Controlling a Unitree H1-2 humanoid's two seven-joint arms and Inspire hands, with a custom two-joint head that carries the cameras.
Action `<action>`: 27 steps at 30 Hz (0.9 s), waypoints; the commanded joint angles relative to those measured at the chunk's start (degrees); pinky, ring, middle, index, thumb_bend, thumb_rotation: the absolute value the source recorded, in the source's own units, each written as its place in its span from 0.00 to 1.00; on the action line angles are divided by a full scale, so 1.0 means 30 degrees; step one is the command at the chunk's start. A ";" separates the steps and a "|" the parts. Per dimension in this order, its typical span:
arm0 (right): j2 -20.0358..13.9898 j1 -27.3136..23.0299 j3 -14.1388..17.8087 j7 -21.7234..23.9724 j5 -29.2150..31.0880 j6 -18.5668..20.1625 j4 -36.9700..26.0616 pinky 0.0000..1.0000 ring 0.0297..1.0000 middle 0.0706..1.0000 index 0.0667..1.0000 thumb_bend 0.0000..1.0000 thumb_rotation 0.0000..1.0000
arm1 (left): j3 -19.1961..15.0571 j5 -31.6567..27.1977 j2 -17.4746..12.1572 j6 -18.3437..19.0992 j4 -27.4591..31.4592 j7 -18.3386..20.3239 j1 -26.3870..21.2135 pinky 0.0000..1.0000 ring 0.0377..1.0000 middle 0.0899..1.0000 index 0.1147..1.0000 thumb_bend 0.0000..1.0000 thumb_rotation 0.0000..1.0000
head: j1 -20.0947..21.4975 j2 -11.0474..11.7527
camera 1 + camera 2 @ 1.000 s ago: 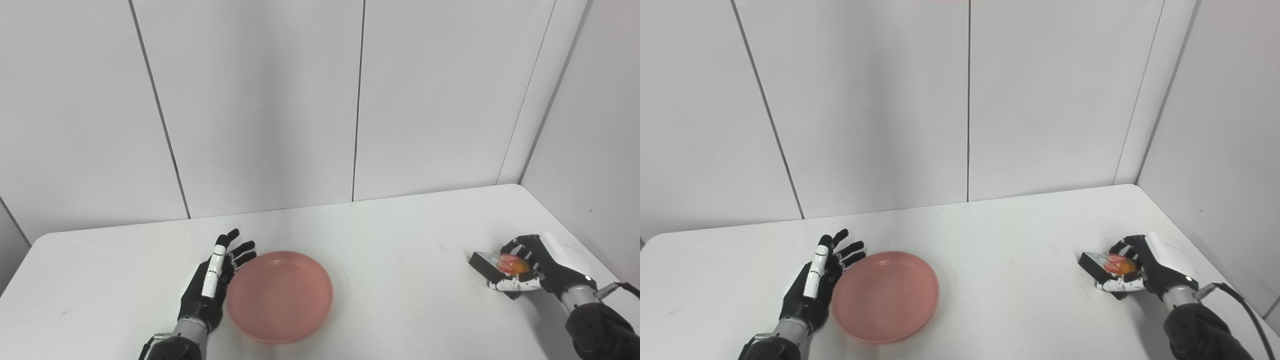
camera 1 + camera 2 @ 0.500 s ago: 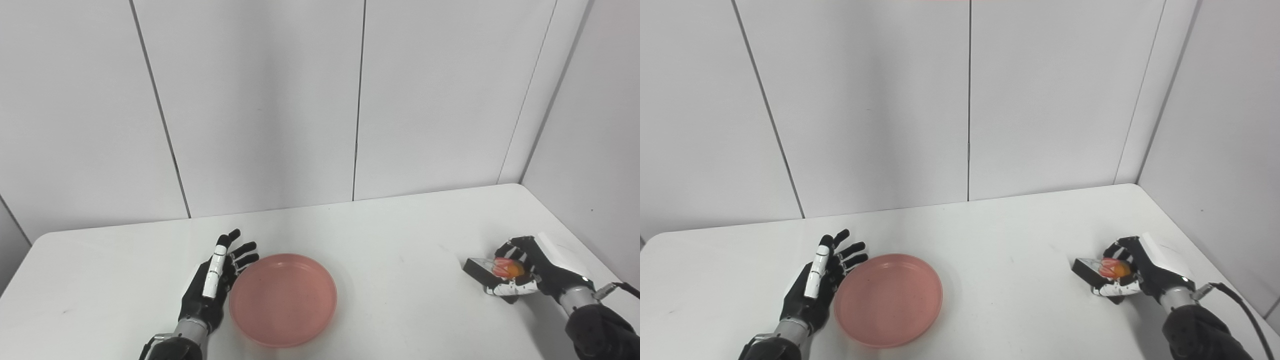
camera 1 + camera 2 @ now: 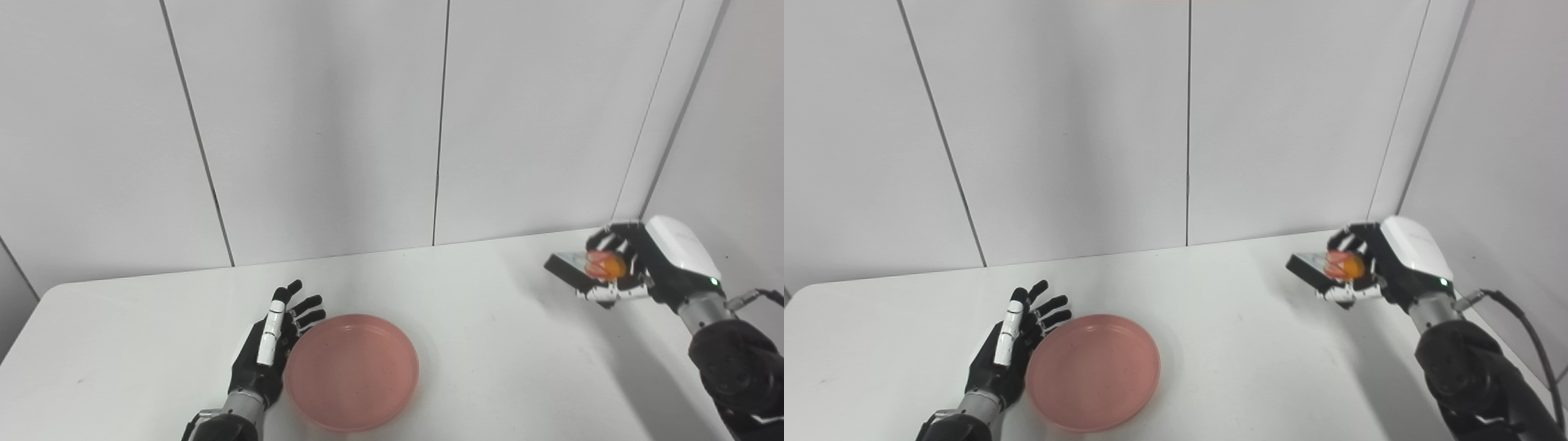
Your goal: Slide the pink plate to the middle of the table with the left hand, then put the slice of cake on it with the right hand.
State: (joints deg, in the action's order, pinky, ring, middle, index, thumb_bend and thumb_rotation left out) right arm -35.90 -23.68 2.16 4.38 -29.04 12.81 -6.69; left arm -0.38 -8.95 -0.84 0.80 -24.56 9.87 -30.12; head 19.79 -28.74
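Note:
The pink plate lies flat on the white table, left of its middle near the front. My left hand is held on its edge and open against the plate's left rim, fingers pointing away from me. At the right, my right hand is raised well above the table and shut on the slice of cake, a dark wedge with red and orange fruit on top. The same cake shows in the right eye view, tilted in the hand.
White wall panels close off the table at the back and on the right. A cable trails from my right forearm near the table's right edge.
My right hand has lifted the cake off the table and carried it up and slightly leftward. The left hand has nudged the plate a little to the right.

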 commanded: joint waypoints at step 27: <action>0.5272 -0.5114 -0.5746 0.1672 -0.0380 -0.4367 0.2909 0.20 0.23 0.42 0.45 0.53 0.00 | 0.0887 0.1914 0.2550 0.0290 0.1319 -0.2653 0.0346 0.72 0.75 0.76 0.90 0.66 0.96 | -0.6286 -0.0495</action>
State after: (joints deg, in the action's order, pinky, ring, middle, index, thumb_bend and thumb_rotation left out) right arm -20.39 -35.71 -15.25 9.91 -30.33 2.77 3.06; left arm 2.11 -3.67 5.80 1.22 -22.43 2.45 -28.84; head 0.98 -30.15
